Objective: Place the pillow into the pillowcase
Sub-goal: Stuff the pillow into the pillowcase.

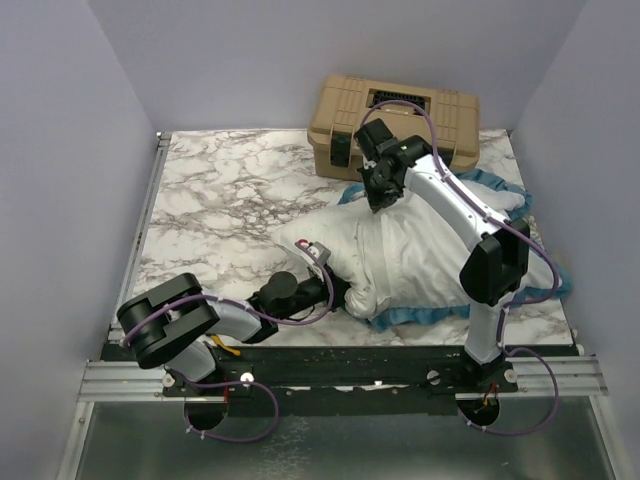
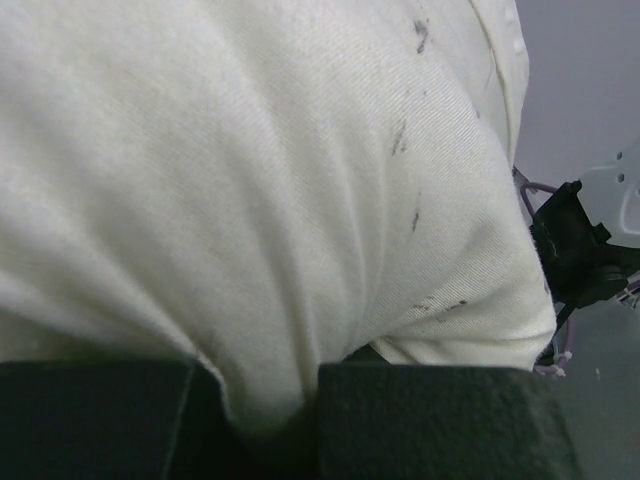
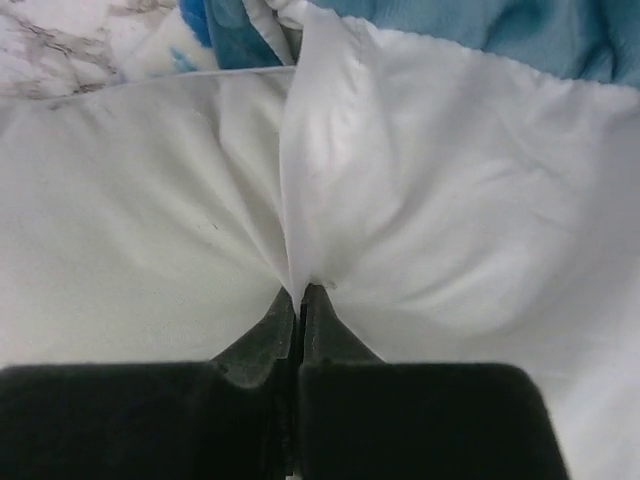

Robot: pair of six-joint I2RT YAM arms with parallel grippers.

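Marble desk (image 1: 220, 200) | left gripper (image 2: 255, 400) pinching pillow (image 2: 250, 180) end ahead, likely to feed it in | right gripper (image 3: 300, 300) clamped on pillowcase (image 3: 430, 200) fold, likely lifting its mouth

- The pillow (image 2: 250, 180) is cut off by the top and left edges of the left wrist view; its fold between the pads of the left claw (image 2: 255, 420) is lost in shadow.
- Most of the pillow is hidden inside the pillowcase, just beside the right claw (image 3: 300, 310).
- The tan case (image 1: 400, 115) behind the right claw is partly covered by the right arm (image 1: 455, 200).
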